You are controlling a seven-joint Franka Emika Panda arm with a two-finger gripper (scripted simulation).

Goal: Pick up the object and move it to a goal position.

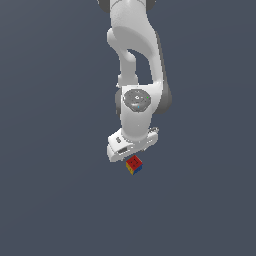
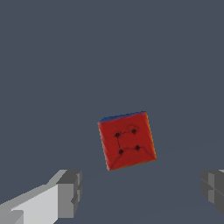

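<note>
My gripper (image 2: pixel 140 192) is spread wide, fingers (image 2: pixel 70 193) released, holding nothing. Cube (image 2: pixel 127 140) lies on the grey worktop (image 1: pixel 50 200), red face up, between the two fingers' lines but ahead of their tips, untouched.

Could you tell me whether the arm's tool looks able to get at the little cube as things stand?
Probably yes: the tool is open above the cube, with nothing between them; the cube sits slightly off the gap's centre.

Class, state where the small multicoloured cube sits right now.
In the exterior view, the cube lies on the grey floor just below the white end effector, near centre.
</note>
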